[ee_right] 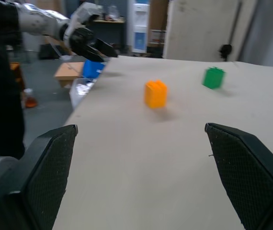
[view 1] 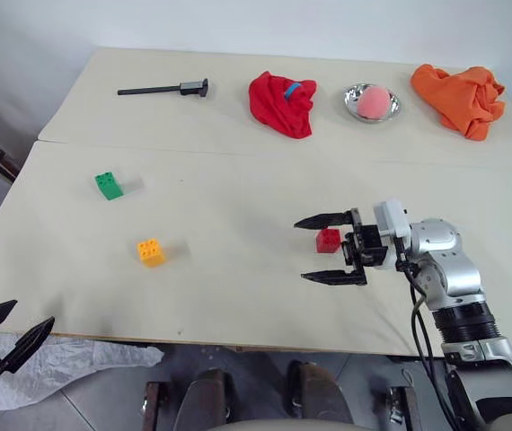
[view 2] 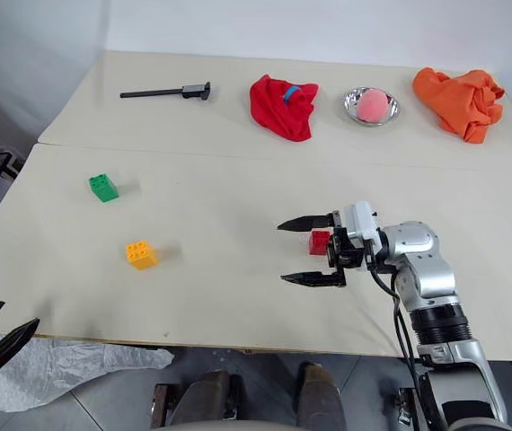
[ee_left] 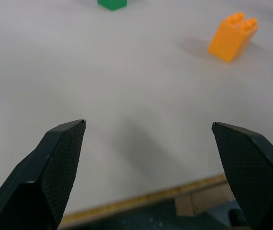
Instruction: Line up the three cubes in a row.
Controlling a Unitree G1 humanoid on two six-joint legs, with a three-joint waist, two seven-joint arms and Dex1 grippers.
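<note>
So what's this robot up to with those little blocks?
It is meant to line three toy blocks up in a row. Its right gripper is open, with the red block sitting on the table below its fingers, not gripped. The green block and the yellow-orange block sit apart on the left side, so no row exists yet. The left gripper hangs open off the table's near left edge, holding nothing.

On the table, two cubes sit at the left, one behind the other. The third cube lies well to their right, below the spread fingers of the right gripper.
</note>
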